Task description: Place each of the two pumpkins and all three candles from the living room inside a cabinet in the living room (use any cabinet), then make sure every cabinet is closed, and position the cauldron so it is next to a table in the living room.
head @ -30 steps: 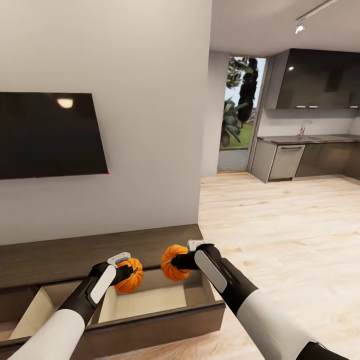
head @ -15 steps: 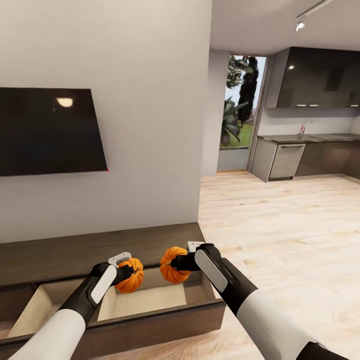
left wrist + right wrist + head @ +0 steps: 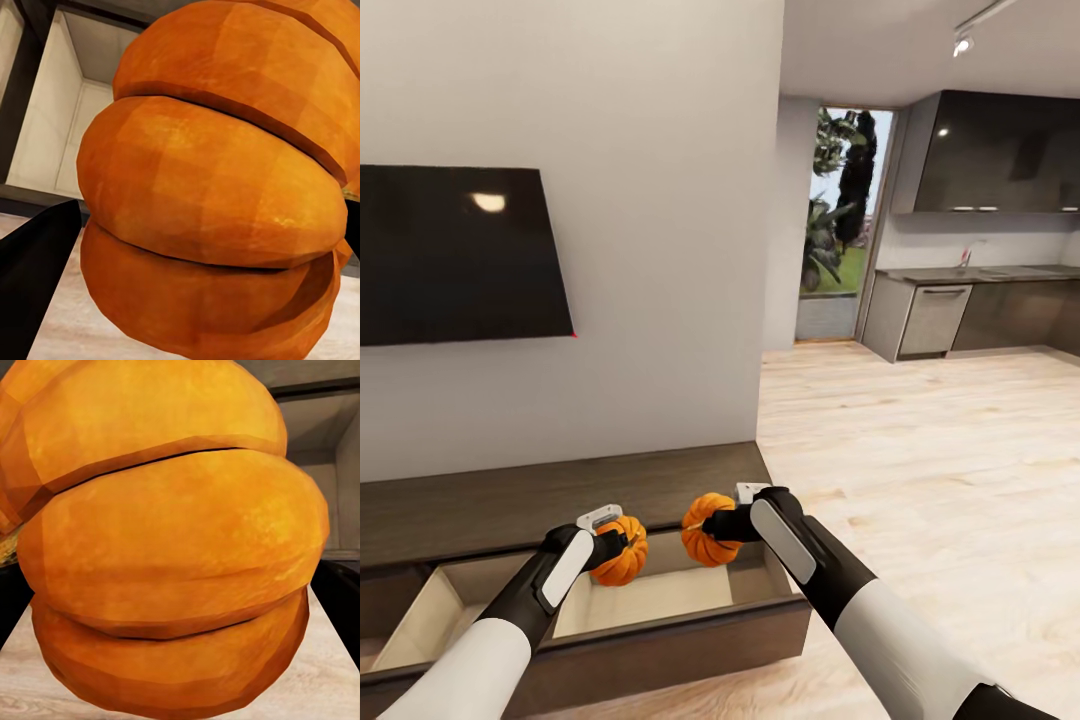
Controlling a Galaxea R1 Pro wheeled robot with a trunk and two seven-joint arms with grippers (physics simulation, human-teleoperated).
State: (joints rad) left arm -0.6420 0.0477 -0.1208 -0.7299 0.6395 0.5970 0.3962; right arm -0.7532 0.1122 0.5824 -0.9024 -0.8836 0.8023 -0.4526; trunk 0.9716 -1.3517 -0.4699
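1. L gripper [image 3: 610, 541] is clamped on a pumpkin [image 3: 619, 549]; R gripper [image 3: 722, 524] is clamped on the other pumpkin [image 3: 709, 527]. Jaws on both are spread just to pumpkin width, w/ the fruit wedged between.
2. Both pumpkins hang at the front edge of the open drawer [image 3: 650, 592] of the cabinet [image 3: 540, 500], not yet above its pale floor, not touching it. They sit near each other, small gap between.
3. Step, as I judge it: move the base up to the cabinet, carrying both pumpkins to the open drawer. Candles and cauldron are left to do, and the drawer needs shutting after.
4. Risk: letting go from this height, round pumpkins could bounce or roll, maybe over the low front wall onto the floor [image 3: 920, 450]. Lower first.
5. Risk: R pumpkin hangs close to the drawer's right wall, so a drift that way could clip the rim or drop it outside.
6. Risk: both arms close together; opening at once or swinging inward could knock one pumpkin w/ the other gripper.
7. Risk: forearms cross the drawer front, so dropping too low could bump the front panel and push the drawer.
8. Hard to see: wrist cams show orange ribs up close, left [image 3: 217, 195] and right [image 3: 165, 547], w/ only slivers of drawer behind, so finger contact and depth below can't be judged there.
9. Stems not clear. Drawer's left end is cut off by the L arm & frame edge; contents there unknown.
10. TV [image 3: 455, 255] on the wall above, well clear of the arms.
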